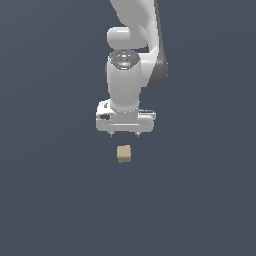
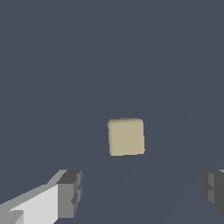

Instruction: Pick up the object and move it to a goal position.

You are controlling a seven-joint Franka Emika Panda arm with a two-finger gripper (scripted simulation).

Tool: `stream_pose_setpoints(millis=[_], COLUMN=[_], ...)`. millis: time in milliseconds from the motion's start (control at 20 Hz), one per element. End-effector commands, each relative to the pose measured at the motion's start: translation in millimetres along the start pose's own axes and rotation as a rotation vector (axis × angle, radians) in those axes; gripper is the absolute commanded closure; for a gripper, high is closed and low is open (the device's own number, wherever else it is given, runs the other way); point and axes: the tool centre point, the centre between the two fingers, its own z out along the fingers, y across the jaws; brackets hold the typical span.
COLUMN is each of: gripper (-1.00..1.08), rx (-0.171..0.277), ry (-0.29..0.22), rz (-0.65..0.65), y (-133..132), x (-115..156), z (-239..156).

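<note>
The object, a small tan cube, lies on the flat dark grey floor just in front of the white arm's hand in the exterior view. My gripper hangs above and slightly behind it, its two short fingertips spread wide apart and holding nothing. In the wrist view the cube shows whole, lying ahead of the gap between the two grey fingertips, apart from both. The gripper is open, and its spread is much wider than the cube.
The plain dark grey surface runs to every edge of both views. No other object, container or marker shows.
</note>
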Motion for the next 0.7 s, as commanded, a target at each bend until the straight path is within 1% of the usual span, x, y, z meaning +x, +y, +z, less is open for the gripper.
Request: stream_pose_setpoints(millis=[0,400,650], gripper=[-0.92,-0.92,-0.92], rx=[0.000,0.011,0.011], ry=[0.000,0.023,0.023], rz=[0.000,0.043,0.042], y=[0.0,5.3,5.4], x=[0.0,7.2,7.3], z=[0.0,-8.8,-7.5])
